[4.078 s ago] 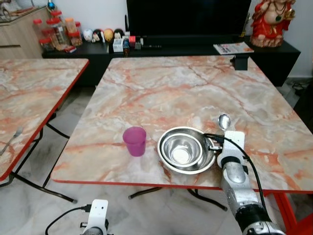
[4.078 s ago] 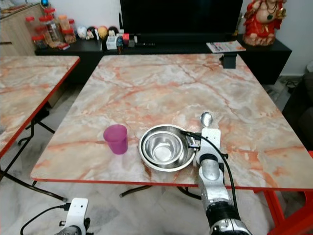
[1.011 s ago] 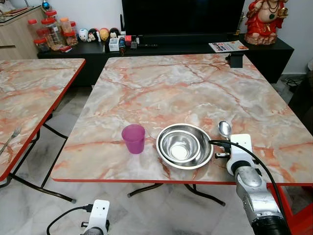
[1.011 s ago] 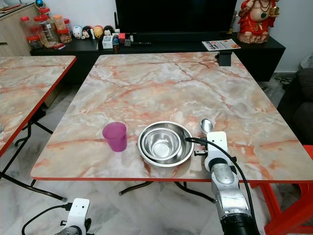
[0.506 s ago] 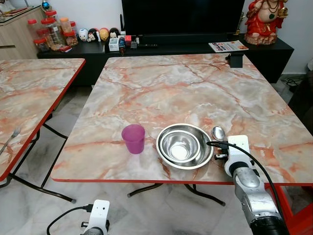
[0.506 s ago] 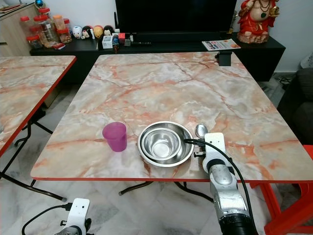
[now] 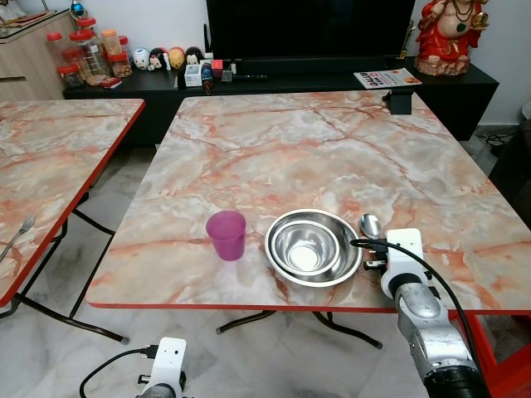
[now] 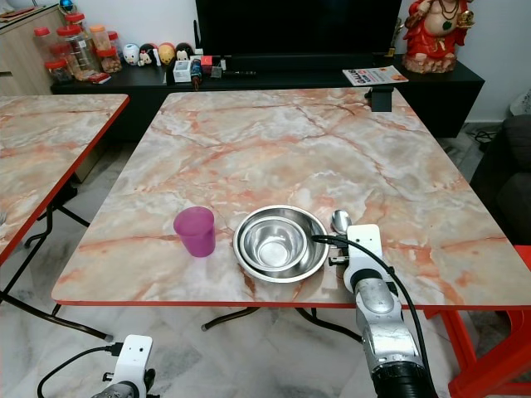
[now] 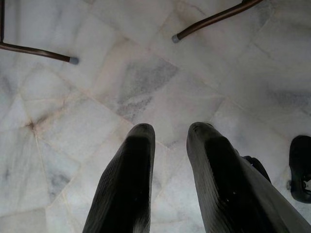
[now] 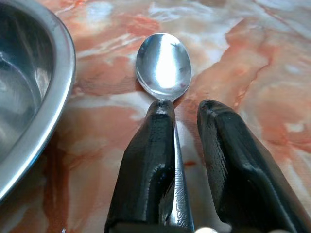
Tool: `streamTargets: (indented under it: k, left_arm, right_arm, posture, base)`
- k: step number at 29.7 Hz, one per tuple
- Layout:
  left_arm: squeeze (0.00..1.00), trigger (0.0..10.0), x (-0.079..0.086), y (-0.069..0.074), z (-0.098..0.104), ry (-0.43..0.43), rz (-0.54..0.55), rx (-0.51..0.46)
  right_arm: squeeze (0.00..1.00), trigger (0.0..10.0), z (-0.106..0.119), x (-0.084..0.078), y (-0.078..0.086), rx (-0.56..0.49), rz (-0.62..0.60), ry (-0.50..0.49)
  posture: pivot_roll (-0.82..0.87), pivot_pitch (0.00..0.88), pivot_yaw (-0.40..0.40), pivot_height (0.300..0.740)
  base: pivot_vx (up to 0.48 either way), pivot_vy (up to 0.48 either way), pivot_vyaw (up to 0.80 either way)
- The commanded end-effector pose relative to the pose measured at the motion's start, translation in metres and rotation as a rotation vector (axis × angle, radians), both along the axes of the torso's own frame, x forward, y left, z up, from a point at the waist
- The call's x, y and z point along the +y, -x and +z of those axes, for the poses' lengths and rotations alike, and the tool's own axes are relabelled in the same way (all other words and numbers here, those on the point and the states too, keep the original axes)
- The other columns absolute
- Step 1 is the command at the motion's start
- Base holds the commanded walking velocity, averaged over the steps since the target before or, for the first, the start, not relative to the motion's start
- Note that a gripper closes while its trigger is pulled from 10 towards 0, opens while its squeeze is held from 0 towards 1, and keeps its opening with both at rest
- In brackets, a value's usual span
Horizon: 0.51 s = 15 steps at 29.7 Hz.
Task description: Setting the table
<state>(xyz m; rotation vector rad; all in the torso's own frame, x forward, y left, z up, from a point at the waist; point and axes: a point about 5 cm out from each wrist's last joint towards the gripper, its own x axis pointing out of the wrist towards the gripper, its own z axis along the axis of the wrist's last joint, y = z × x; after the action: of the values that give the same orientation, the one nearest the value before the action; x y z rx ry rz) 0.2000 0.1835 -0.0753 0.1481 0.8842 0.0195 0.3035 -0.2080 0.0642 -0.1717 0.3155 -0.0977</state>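
Two nested steel bowls [image 7: 314,246] sit near the front edge of the marble table [image 7: 274,149], with a purple cup [image 7: 226,235] just to their left. A steel spoon [image 7: 370,225] lies right of the bowls, its bowl end pointing away from me. My right gripper [image 10: 186,104] is low over the tabletop, open over the spoon's handle, close beside the bowl rim [image 10: 29,92]. Down by the marble floor, my left gripper [image 9: 167,131] hangs idle with its fingers apart.
A second marble table [image 7: 50,157] stands to the left with a fork [image 7: 21,232] on it. A small black object [image 7: 401,101] sits at the far right corner of my table. A black TV console [image 7: 290,79] with jars, figurines and a red statue [image 7: 448,37] lines the back wall.
Over the last second the right gripper has moved the spoon slightly left, closer to the bowls. Almost nothing has moved in the last half second. The left arm stays still.
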Motion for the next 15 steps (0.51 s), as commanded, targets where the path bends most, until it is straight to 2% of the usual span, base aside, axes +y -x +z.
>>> streamTargets:
  k: [1,3,4,8,11,12,15]
  left_arm:
    - [0.00,10.0,0.003,-0.001,0.001,-0.024,-0.016,0.005]
    - [0.00,10.0,0.003,-0.002,0.001,-0.025,-0.015,0.004]
    - [0.00,10.0,0.003,-0.002,0.001,-0.025,-0.015,0.004]
    - [0.00,10.0,0.003,-0.002,0.001,-0.024,-0.016,0.004]
    - [0.00,10.0,0.003,-0.002,0.001,-0.022,-0.016,0.003]
    - [0.00,10.0,0.003,-0.002,0.001,-0.022,-0.016,0.003]
    - [0.00,10.0,0.002,-0.002,0.001,-0.021,-0.016,0.004]
  right_arm:
    - [0.00,10.0,0.011,-0.002,-0.004,-0.065,-0.025,-0.010]
    - [0.00,10.0,0.018,-0.002,-0.005,-0.119,-0.032,-0.019]
    - [0.00,10.0,0.027,0.000,-0.006,-0.182,-0.030,-0.029]
    - [0.00,10.0,0.038,0.001,-0.006,-0.270,-0.042,-0.045]
    - [0.00,10.0,0.047,-0.004,0.000,-0.359,-0.110,-0.027]
    - [0.00,10.0,0.047,-0.004,0.000,-0.359,-0.110,-0.027]
    - [0.00,10.0,0.044,-0.023,0.019,-0.402,-0.284,0.045]
  posture:
    - [-0.08,0.000,0.058,0.740]
    - [-0.08,0.000,0.059,0.740]
    - [-0.08,0.000,0.059,0.740]
    - [-0.08,0.000,0.059,0.740]
    - [-0.08,0.000,0.056,0.740]
    - [-0.08,0.000,0.056,0.740]
    - [-0.09,0.000,0.055,0.740]
  base:
    - [0.000,0.000,0.00]
    - [0.000,0.000,0.00]
    - [0.000,0.000,0.00]
    - [0.000,0.000,0.00]
    - [0.000,0.000,0.00]
    - [0.000,0.000,0.00]
    - [0.000,0.000,0.00]
